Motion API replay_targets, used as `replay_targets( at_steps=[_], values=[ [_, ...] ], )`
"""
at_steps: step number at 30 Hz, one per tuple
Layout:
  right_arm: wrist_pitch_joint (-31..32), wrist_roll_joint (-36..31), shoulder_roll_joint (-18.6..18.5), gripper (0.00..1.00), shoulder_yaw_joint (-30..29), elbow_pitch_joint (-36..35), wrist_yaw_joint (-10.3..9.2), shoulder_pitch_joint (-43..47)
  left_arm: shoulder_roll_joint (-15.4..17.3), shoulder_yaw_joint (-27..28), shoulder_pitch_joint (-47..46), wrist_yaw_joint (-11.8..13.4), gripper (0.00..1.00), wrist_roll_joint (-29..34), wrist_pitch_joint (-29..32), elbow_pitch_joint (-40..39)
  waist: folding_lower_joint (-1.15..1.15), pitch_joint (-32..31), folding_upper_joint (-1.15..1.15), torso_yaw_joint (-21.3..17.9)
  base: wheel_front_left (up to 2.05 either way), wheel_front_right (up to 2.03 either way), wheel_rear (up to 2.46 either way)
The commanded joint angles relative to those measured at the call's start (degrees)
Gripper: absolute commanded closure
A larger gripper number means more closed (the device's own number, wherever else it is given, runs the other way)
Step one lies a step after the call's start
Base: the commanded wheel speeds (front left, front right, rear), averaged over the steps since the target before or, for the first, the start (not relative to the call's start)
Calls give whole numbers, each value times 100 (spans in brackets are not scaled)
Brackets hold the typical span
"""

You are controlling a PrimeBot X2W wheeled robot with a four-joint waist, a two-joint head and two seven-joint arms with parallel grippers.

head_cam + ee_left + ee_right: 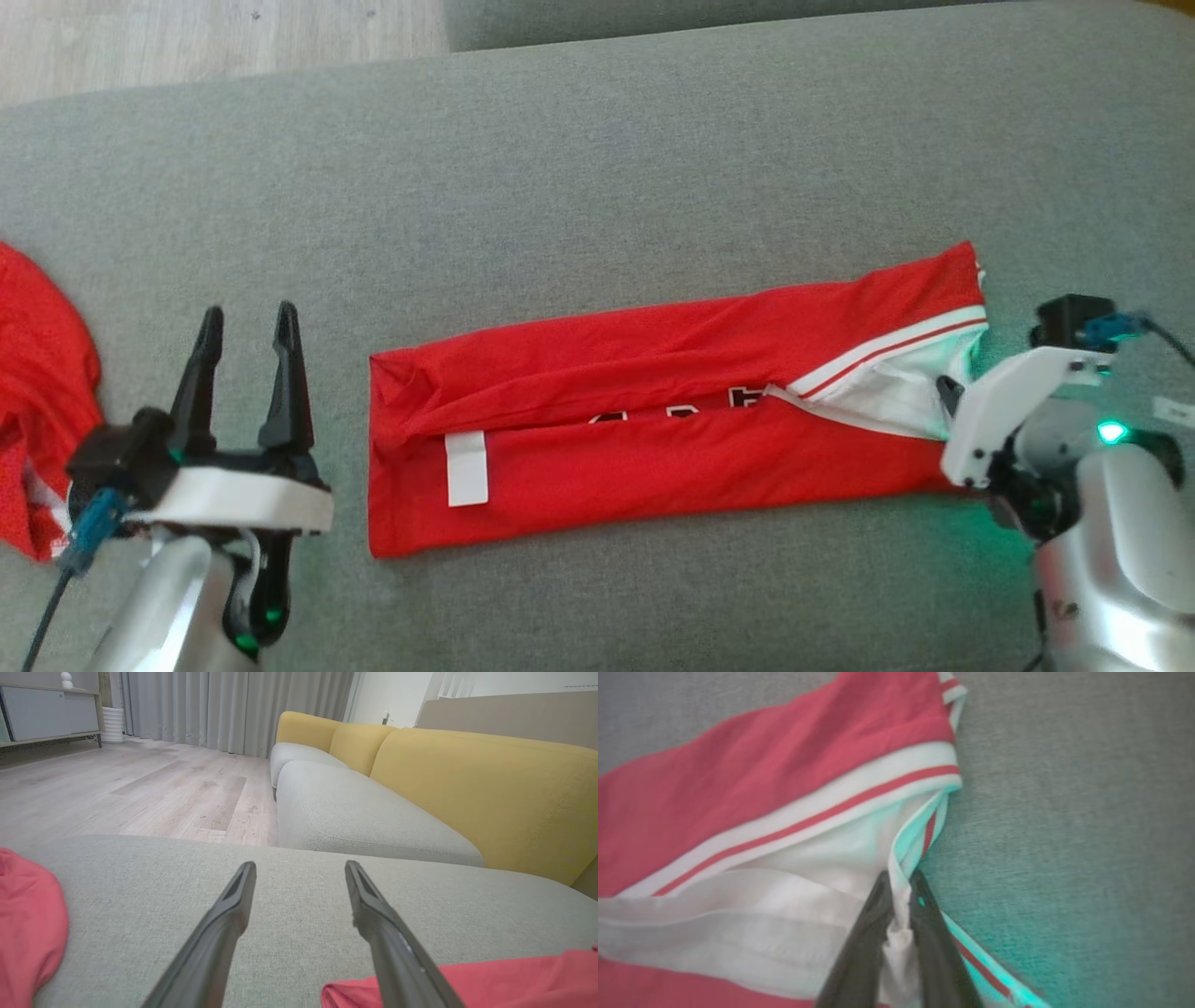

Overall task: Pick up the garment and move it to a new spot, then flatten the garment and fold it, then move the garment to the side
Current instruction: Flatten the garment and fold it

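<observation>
The garment (pixel 653 420), a red jersey with a white striped collar and a white label, lies folded into a long strip across the grey cushion (pixel 597 168). At its right end my right gripper (pixel 945 397) reaches into the collar opening. The right wrist view has that gripper (pixel 900 879) shut on a pinch of the garment's white collar edge (pixel 901 933). My left gripper (pixel 249 311) stands open just left of the strip's left end, nothing between its fingers. In the left wrist view its fingers (pixel 300 864) hover over bare cushion, the garment's corner (pixel 490 980) at lower right.
A second red cloth (pixel 37 373) lies bunched at the cushion's left edge, also at the left in the left wrist view (pixel 23 933). Beyond the cushion are wooden floor (pixel 140 779) and a yellow-backed sofa (pixel 467 779).
</observation>
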Motion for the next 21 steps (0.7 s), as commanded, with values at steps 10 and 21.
replay_targets(
  at_steps=[10,21],
  values=[
    [80,110,-619,100,341,-593,40,-25,11,438,25,-123,0,181,-54,-66,0,-94,0,-61,0,0,0],
    [719,-392,-1396,100,-755,-2141,40,425,-61,496,139,-194,0,340,-54,-56,0,-270,0,-125,0,0,0]
  ],
)
